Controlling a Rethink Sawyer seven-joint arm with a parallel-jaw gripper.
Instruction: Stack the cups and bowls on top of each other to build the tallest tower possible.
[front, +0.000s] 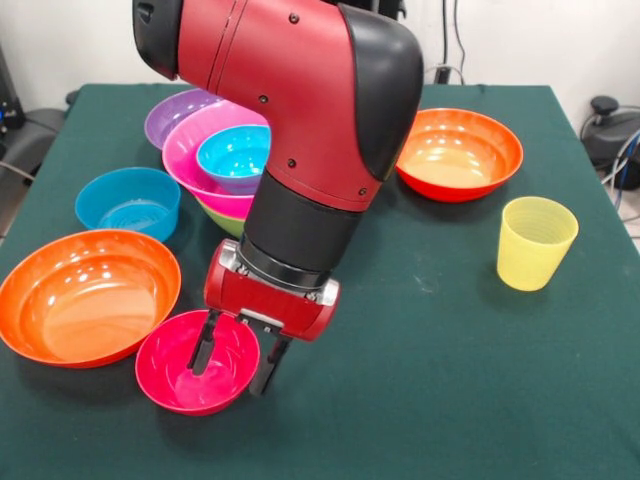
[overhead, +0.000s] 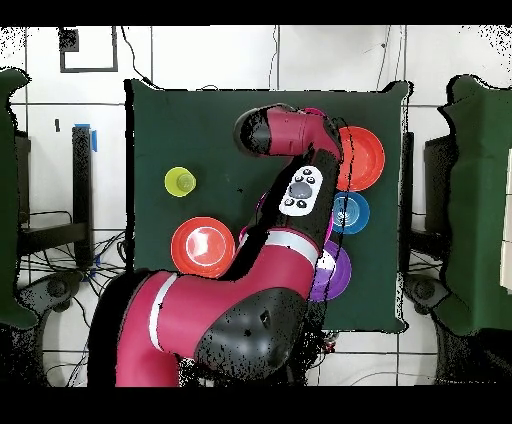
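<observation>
My gripper (front: 236, 360) points down at the small red-pink bowl (front: 175, 378) near the table's front edge. It is open, with one finger (front: 203, 350) inside the bowl and the other outside its right rim. The tower stands behind the arm: a green bowl (front: 222, 218) at the bottom, the big pink bowl (front: 185, 150) on it and a small blue bowl (front: 235, 155) inside that. The yellow cup (front: 535, 243) stands upright at the right and also shows in the overhead view (overhead: 180, 181). The red cup is out of view. The overhead view hides the gripper under the arm.
A wide orange bowl (front: 88, 295) touches the red-pink bowl's left side. A blue bowl (front: 128, 203) and a purple bowl (front: 172, 115) sit on the left, and a second orange bowl (front: 458, 153) at the back right. The arm's elbow (front: 300, 120) hangs over the table's middle.
</observation>
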